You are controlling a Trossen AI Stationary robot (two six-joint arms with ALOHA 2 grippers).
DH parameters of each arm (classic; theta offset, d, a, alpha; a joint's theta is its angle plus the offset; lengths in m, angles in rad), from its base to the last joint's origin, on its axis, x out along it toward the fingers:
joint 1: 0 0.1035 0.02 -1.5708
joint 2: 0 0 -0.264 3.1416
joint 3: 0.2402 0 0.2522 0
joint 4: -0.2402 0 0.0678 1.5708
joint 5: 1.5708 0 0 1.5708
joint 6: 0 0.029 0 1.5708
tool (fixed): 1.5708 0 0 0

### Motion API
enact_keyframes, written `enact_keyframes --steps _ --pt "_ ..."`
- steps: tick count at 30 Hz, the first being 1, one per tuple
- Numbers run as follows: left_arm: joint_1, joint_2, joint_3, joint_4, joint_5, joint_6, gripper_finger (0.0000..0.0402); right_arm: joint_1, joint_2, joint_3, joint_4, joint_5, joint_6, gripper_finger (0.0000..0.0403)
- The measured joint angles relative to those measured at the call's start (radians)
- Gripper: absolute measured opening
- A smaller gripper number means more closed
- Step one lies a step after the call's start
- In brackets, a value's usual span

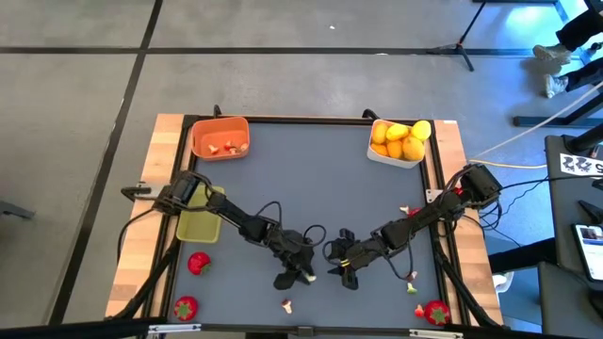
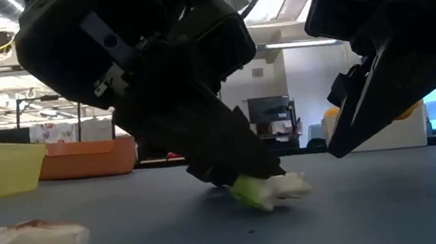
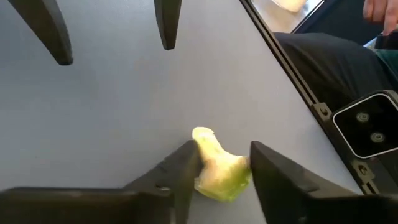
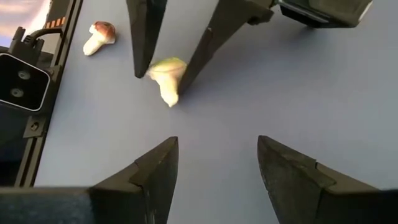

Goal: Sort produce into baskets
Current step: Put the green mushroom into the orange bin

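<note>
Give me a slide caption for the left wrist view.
Left gripper with its jaws around a pale green produce piece on the grey table.

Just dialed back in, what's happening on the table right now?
The left hand is down at the near middle of the table with its fingers on either side of a small pale green-and-white piece, which still lies on the table. The right hand hovers open just beside it, holding nothing. The white basket already holds yellow and orange citrus fruits, and the orange basket has a few small bits. Strawberries remain loose on the table.
</note>
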Motion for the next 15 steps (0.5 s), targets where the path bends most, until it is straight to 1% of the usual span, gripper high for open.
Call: enact_keyframes --steps 5,8,11,15 --pt "0.006 0.000 0.000 -0.001 0.008 -0.007 0.0063 0.000 0.000 0.000 -0.004 0.000 -0.004 0.0218" --pt "0.011 -0.003 0.002 -0.011 0.020 -0.014 0.0025 0.000 0.000 0.000 -0.013 0.000 -0.004 0.0218" --pt "0.017 -0.018 0.001 -0.041 0.025 -0.008 0.0005 0.000 0.000 0.000 -0.040 0.001 -0.004 0.0218" --pt "0.020 -0.057 -0.001 -0.109 -0.009 0.038 0.0004 0.000 0.000 0.000 -0.065 0.001 -0.004 0.0218"
